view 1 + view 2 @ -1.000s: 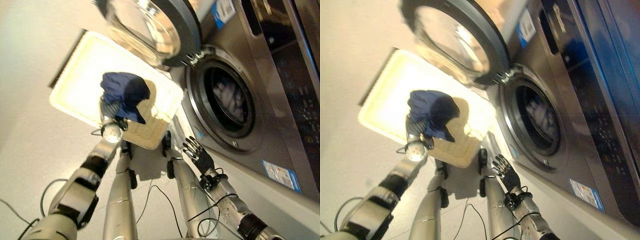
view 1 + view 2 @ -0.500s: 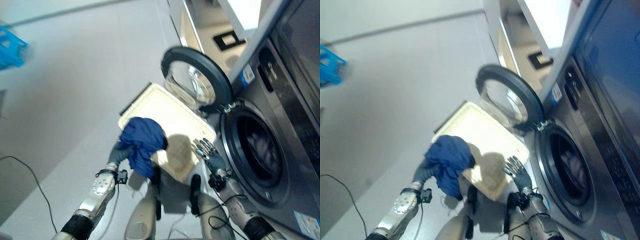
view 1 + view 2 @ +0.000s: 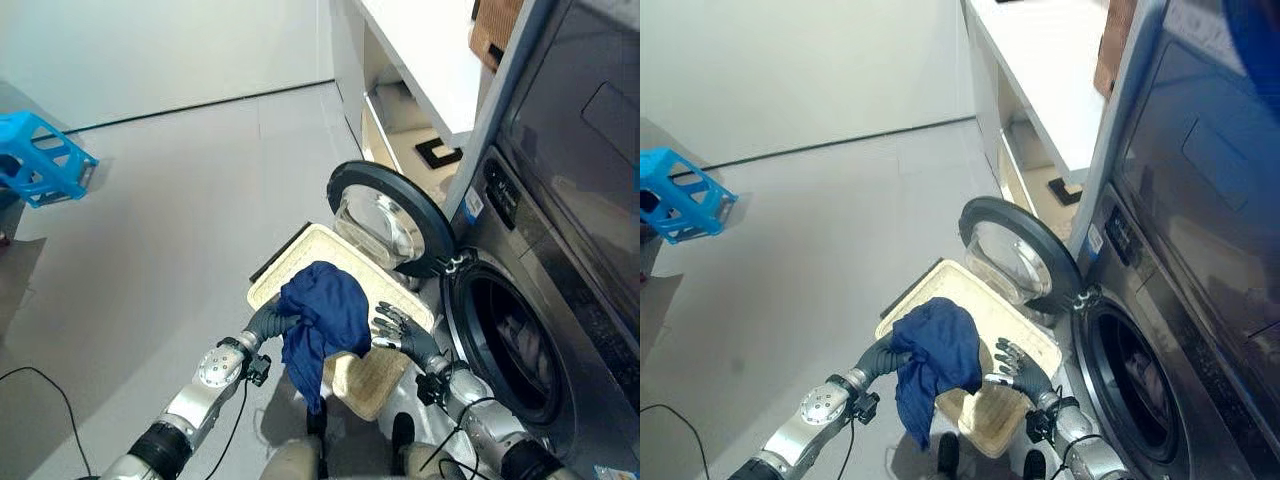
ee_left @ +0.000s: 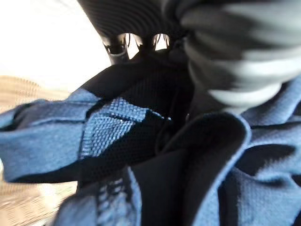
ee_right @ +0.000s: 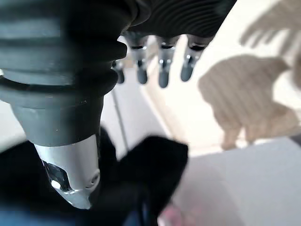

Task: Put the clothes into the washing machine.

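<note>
While the left hand (image 3: 268, 322) grips the blue garment (image 3: 322, 318) above the basket (image 3: 290, 267), its wrist view adds the cloth's weave, and the right hand (image 3: 398, 330) hovers spread.

left robot hand (image 3: 883, 354) clutching blue garment (image 3: 933, 352) lower centre | right robot hand (image 3: 1013, 369) fingers spread over basket (image 3: 1025, 336) | washing machine (image 3: 1160, 300) door (image 3: 1015, 252) open, right

A grey floor (image 3: 180, 200) carries everything here. A shallow pale wicker tray (image 3: 290, 265) lies flat on it, just beside the washing machine (image 3: 560, 300), which stands on the floor with its round door (image 3: 388, 218) swung open over the tray's far end. Well apart, a blue plastic stool stands near the wall
</note>
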